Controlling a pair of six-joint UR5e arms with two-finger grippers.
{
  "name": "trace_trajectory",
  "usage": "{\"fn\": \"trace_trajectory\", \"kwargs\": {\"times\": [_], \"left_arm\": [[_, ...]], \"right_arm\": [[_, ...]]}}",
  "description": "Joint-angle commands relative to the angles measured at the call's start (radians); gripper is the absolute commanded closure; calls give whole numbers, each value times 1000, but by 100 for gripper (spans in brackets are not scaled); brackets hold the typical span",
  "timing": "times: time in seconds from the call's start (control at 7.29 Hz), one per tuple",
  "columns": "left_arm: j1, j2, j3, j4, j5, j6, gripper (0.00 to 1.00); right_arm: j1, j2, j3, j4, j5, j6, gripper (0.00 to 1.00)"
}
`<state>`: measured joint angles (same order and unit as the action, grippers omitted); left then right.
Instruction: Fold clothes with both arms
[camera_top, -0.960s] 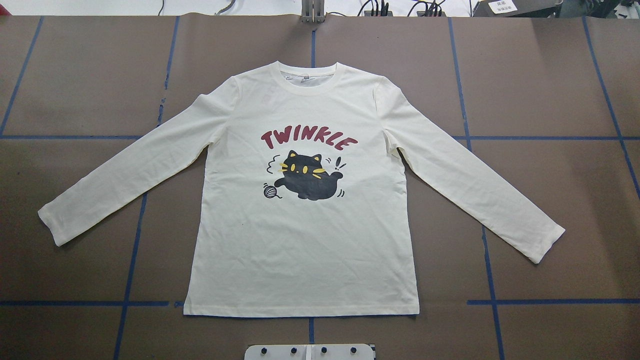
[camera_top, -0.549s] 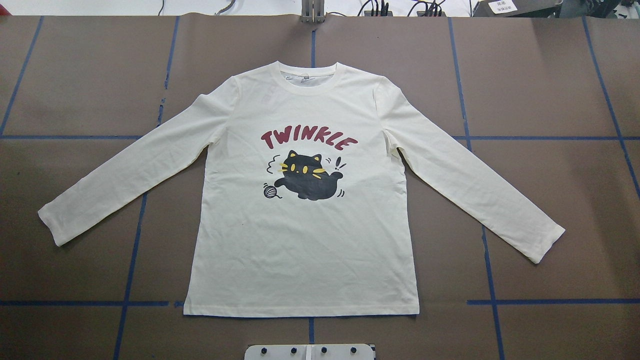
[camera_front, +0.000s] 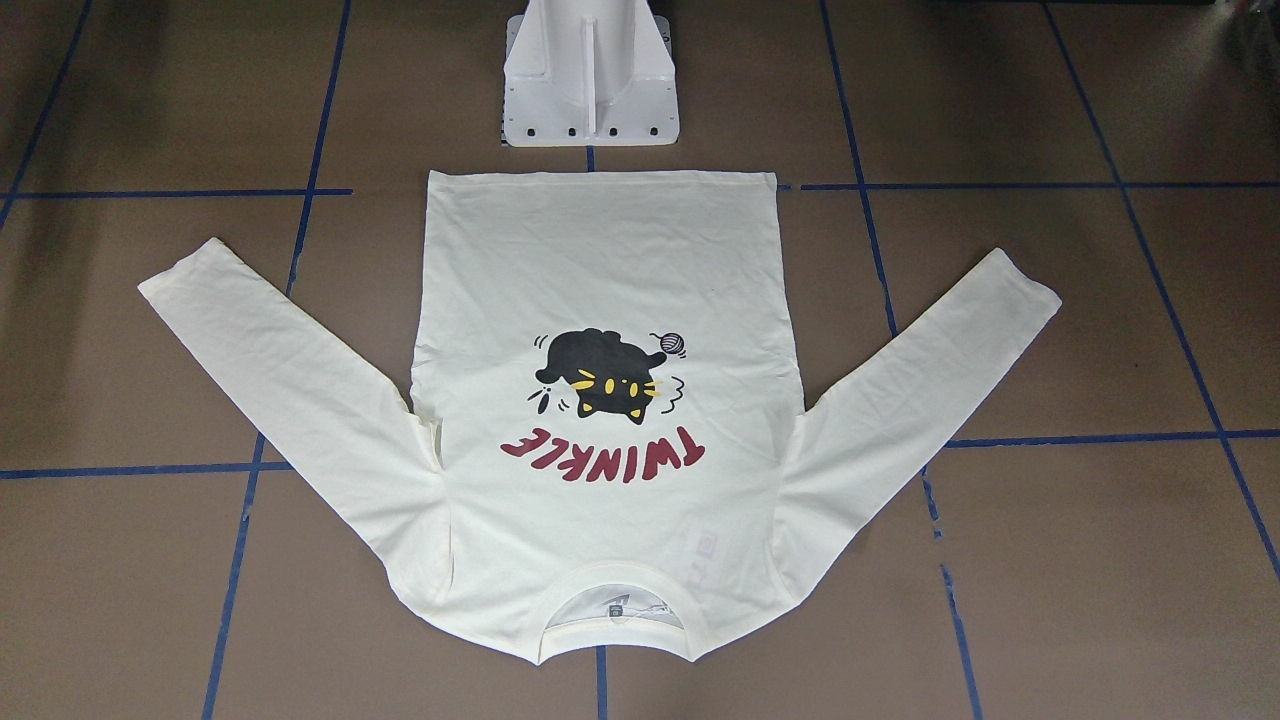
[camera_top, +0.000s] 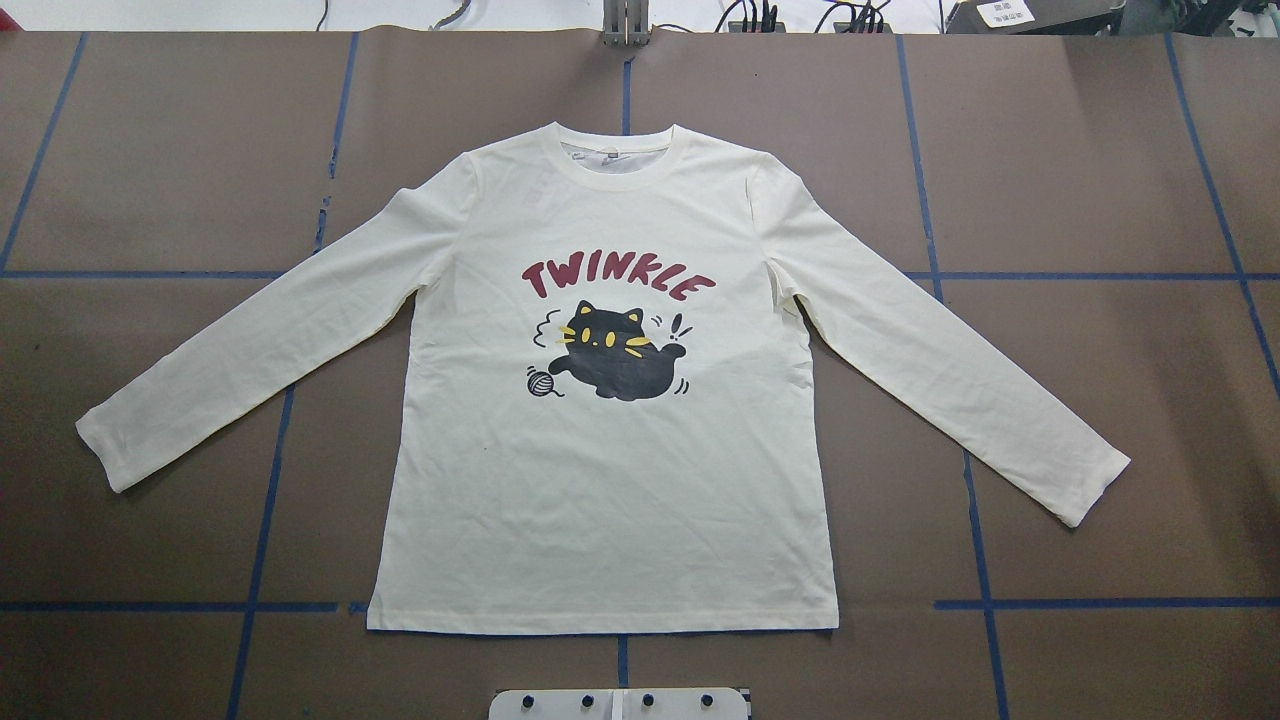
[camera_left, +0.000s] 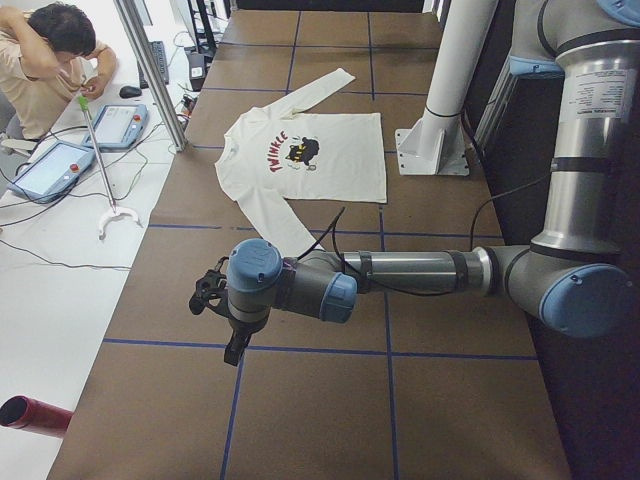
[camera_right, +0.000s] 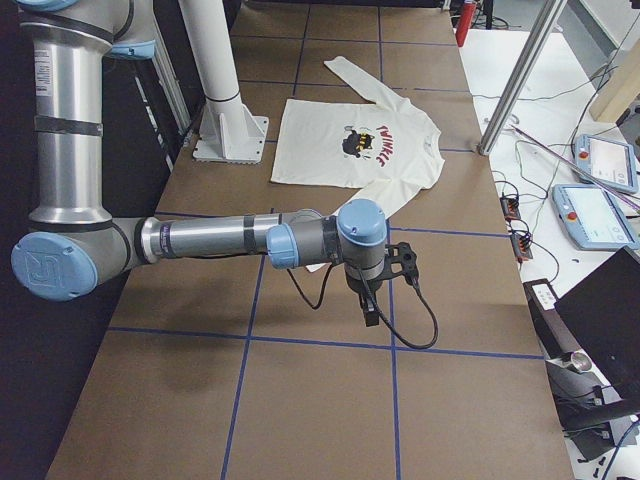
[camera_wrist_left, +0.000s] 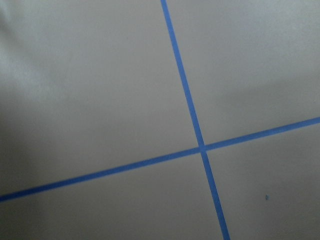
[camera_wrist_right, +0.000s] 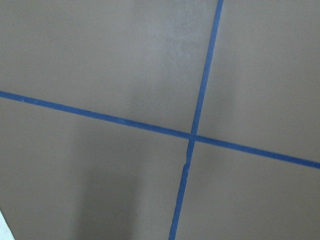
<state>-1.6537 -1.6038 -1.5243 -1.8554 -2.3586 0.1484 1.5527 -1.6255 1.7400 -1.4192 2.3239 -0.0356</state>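
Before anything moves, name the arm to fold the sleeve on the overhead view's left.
Left. The left gripper hangs just beyond the cuff of that sleeve, at the same end of the table. The right gripper hangs past the opposite sleeve, across the whole T-shirt.

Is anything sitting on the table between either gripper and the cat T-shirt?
Nothing visible does. The left gripper hangs over bare table near one sleeve of the T-shirt, and the right gripper hangs near the other sleeve. Only flat blue tape lines lie between them and the cloth.
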Motion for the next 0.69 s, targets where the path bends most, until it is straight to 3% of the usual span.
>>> {"fn": "trace_trajectory", "kwargs": {"times": [0.0,0.27,0.41,0.55], "left_arm": [[0,-2,1,-37,-7,-1,0],[0,-1,0,-37,-8,-1,0],[-1,4,-4,-37,-8,-1,0],[-1,7,-5,-37,-10,-1,0]], "right_arm": [[0,27,-55,112,-14,2,0],[0,29,-38,135,3,20,0],[-23,24,-28,173,20,131,0],[-104,-3,-24,291,35,311,0]]}}
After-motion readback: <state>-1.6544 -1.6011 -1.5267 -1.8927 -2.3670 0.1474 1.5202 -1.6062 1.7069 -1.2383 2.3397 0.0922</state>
